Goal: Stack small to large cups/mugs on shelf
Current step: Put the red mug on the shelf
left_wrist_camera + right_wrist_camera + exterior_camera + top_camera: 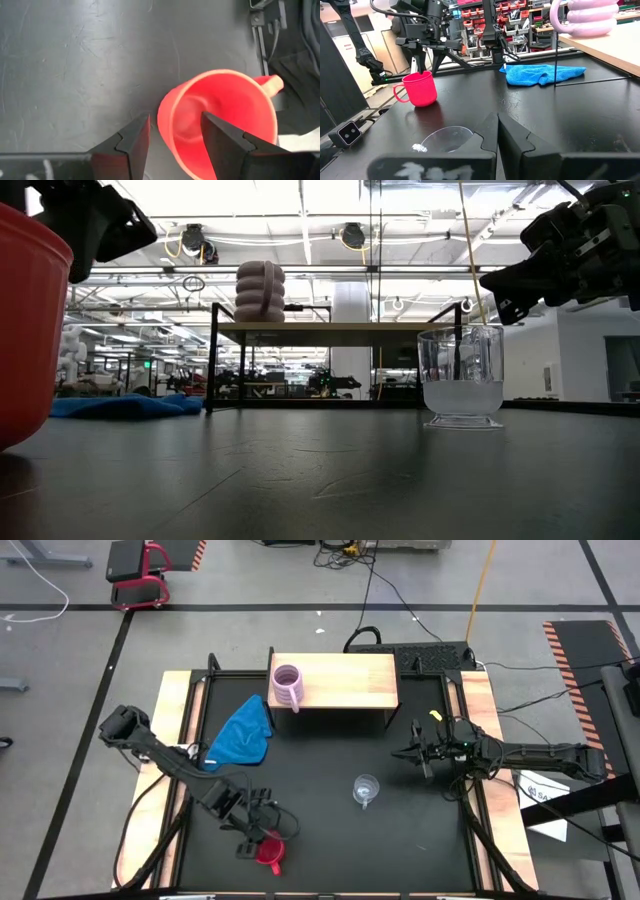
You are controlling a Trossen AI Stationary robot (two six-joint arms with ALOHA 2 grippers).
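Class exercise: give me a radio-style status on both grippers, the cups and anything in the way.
Left gripper open, straddling red mug rim. Right gripper shut, idle near glass cup. Pink mug on shelf. Blue cloth beside shelf, not blocking.

Bright ceiling strip lights (300, 200) are glaring overhead; the near red plastic mug (25, 330) is blurring out of focus

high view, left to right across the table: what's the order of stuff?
Blue cloth → red mug, with the left end effector at it → lilac-pink mug on the shelf → clear glass cup → right end effector.
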